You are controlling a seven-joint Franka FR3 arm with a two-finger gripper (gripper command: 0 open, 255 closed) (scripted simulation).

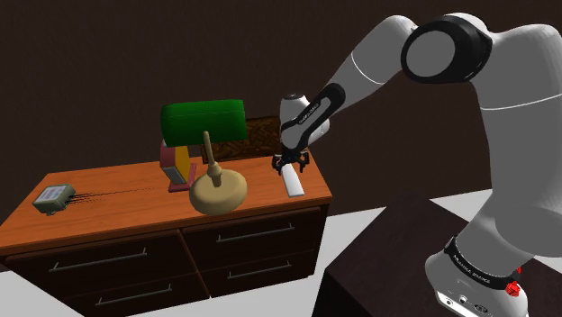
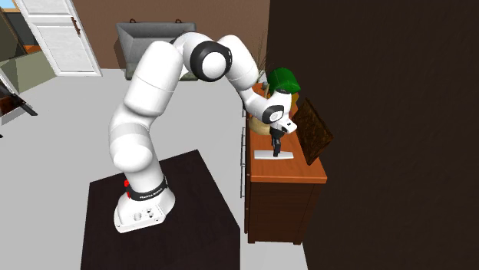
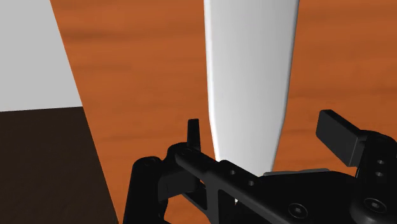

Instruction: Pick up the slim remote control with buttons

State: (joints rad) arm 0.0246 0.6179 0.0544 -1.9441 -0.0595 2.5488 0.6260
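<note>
- Straddling the white remote (image 3: 251, 63), the gripper (image 3: 267, 130) stands spread, not yet clamping it.
- Positioned across its narrow width, since it lies flat on the dresser top (image 1: 126, 194).

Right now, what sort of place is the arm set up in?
Likely a room in a house, perhaps a living room or bedroom: a wooden dresser with drawers, a green-shaded desk lamp on it, and a white panelled door beyond.
</note>
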